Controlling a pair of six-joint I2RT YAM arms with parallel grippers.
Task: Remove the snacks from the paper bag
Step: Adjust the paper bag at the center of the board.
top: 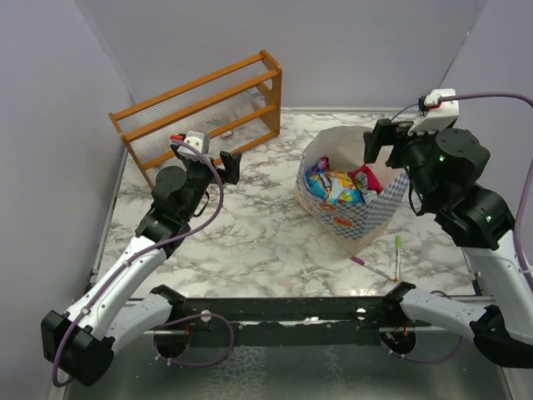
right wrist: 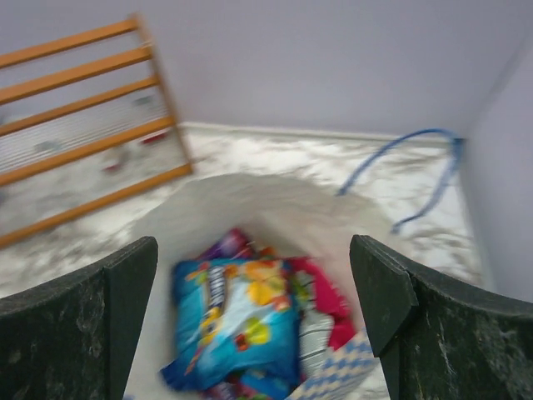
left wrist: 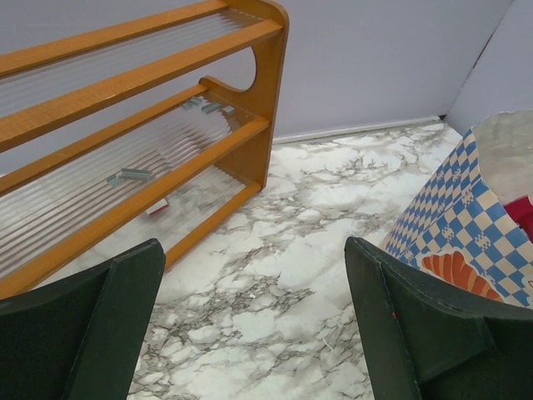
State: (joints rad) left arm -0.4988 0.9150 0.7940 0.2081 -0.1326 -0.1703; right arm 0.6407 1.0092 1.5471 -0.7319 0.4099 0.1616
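My right end effector (right wrist: pixel 252 258) is spread above the paper bag (top: pixel 364 218); off-centre descent could snag its rim, dragging the snacks (top: pixel 335 188)

The paper bag (top: pixel 354 218) stands open on the marble table (top: pixel 250 225), mouth up (blue-checked band, orange emblem); the snacks (top: pixel 333 187), glossy blue and red packets, lie piled inside.

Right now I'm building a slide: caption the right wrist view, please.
Open right gripper poised over the paper bag, blue snack packet topmost inside.
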